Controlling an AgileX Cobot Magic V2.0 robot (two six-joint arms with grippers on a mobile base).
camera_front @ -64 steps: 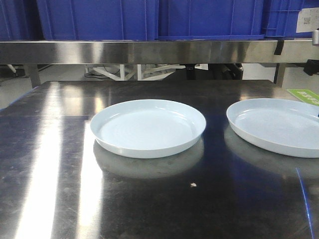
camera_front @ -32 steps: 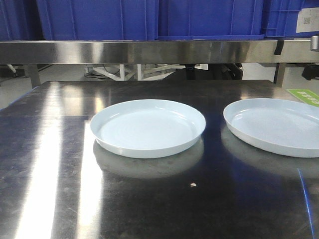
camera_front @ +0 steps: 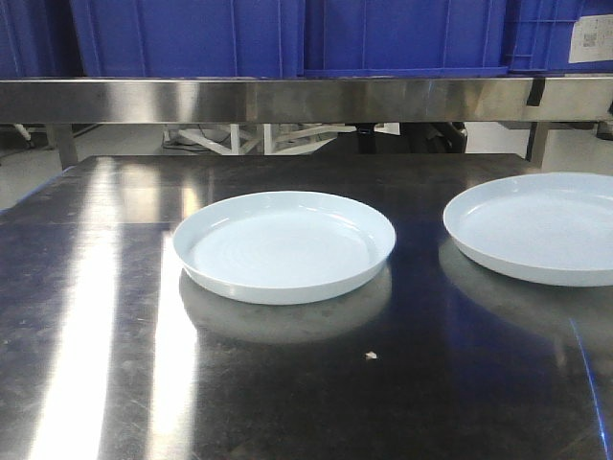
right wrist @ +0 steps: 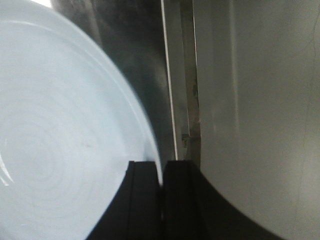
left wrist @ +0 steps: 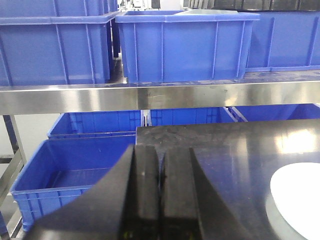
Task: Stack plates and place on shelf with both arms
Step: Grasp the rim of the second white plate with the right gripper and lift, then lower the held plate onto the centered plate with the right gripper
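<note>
Right gripper [right wrist: 161, 175]: jaws narrow, pinched on the rim of the right plate [right wrist: 65, 130]. The rim runs straight into the slit between the fingers.
Left gripper [left wrist: 160, 185]: fingers pressed together with nothing between them, held level above the left end of the table [left wrist: 225, 150].
Right plate [camera_front: 536, 228]: far right, lifted a little off the table, partly cut off by the front view's edge. Flat or tipped up: cannot tell.
Left plate [camera_front: 284, 247]: mid-table, lying flat, well apart from the right plate, nothing touching it. The pale arc at the lower right of the left wrist view [left wrist: 297, 200] is probably this plate.
Key relation: the left plate lies directly to the left of the held plate, at about the same depth on the table. Both are round, so no axis needs aligning, only centre over centre.
Nearer arm: the left gripper is closer to the left plate; the right arm already has its plate.
Shelf [camera_front: 287, 99]: steel, behind and above both plates, with blue bins [camera_front: 192, 34] on top.
Next, as a judgement: a sideways carry to the left, with the held rim clearing the left plate's rim before lowering.
Risk: a one-sided rim pinch may let the plate droop.
</note>
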